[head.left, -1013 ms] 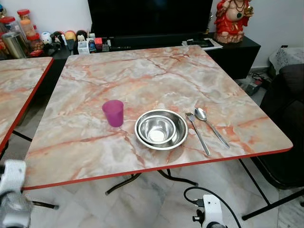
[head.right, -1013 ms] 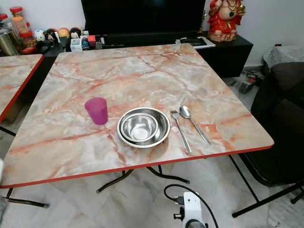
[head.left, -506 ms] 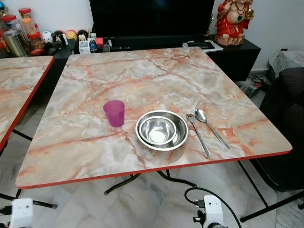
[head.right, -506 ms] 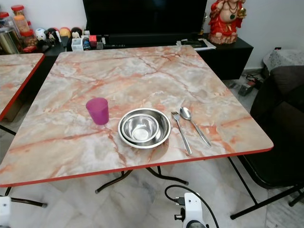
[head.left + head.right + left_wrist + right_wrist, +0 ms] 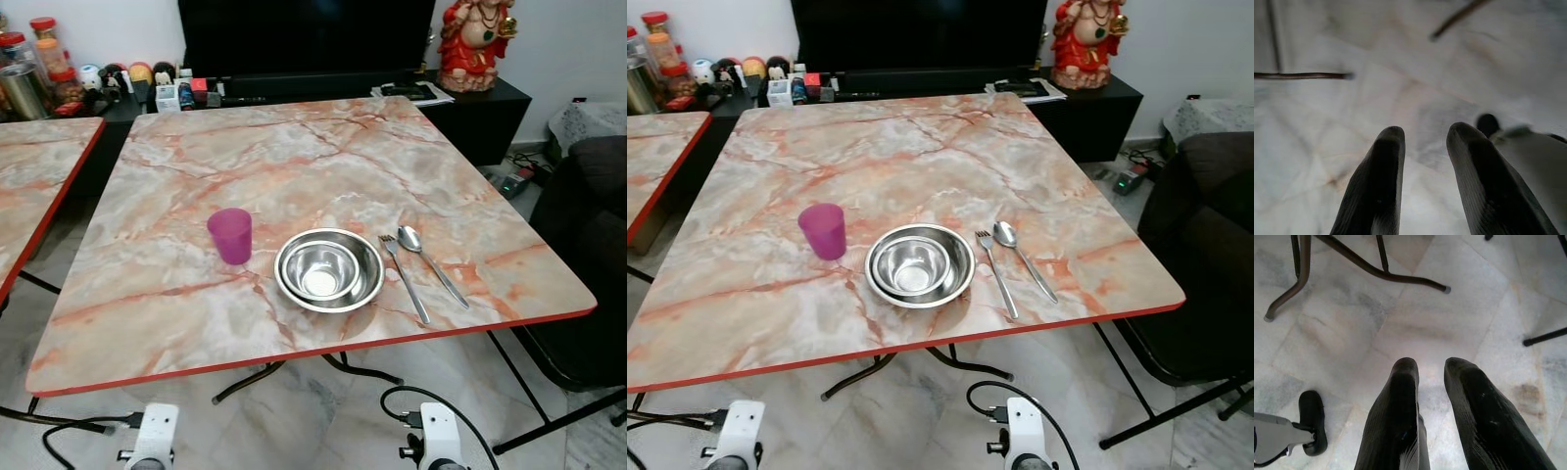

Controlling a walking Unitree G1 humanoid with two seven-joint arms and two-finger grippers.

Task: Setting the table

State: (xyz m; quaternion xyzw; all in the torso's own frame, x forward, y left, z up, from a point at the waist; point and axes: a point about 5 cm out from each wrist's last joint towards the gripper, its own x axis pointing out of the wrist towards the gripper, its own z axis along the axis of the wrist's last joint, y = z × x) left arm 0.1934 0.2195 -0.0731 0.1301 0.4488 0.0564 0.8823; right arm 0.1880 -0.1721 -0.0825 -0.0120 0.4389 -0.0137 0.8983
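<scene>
On the marble table point(image 5: 294, 147), near its front edge, stands a purple cup point(image 5: 230, 235). Right of it sit two nested steel bowls point(image 5: 328, 269), then a fork point(image 5: 405, 277) and a spoon point(image 5: 431, 262) lying side by side. Both arms hang below the table's front edge: the left arm point(image 5: 147, 446) and the right arm point(image 5: 426, 441). My left gripper point(image 5: 1422, 137) is open over the pale floor with nothing between its fingers. My right gripper point(image 5: 1430, 369) is also open and empty above the floor tiles, near the table's metal legs point(image 5: 1376, 269).
A second marble table point(image 5: 39, 166) stands at the left. Behind is a black TV stand point(image 5: 490, 108) with jars, small figures and a red statue point(image 5: 475, 44). A dark seat point(image 5: 588, 245) sits close to the table's right side. My own foot point(image 5: 1312, 418) is on the floor.
My left arm has come down from the left edge of the view to hang low in front of the table. The head camera shifted slightly; the tableware has not moved.
</scene>
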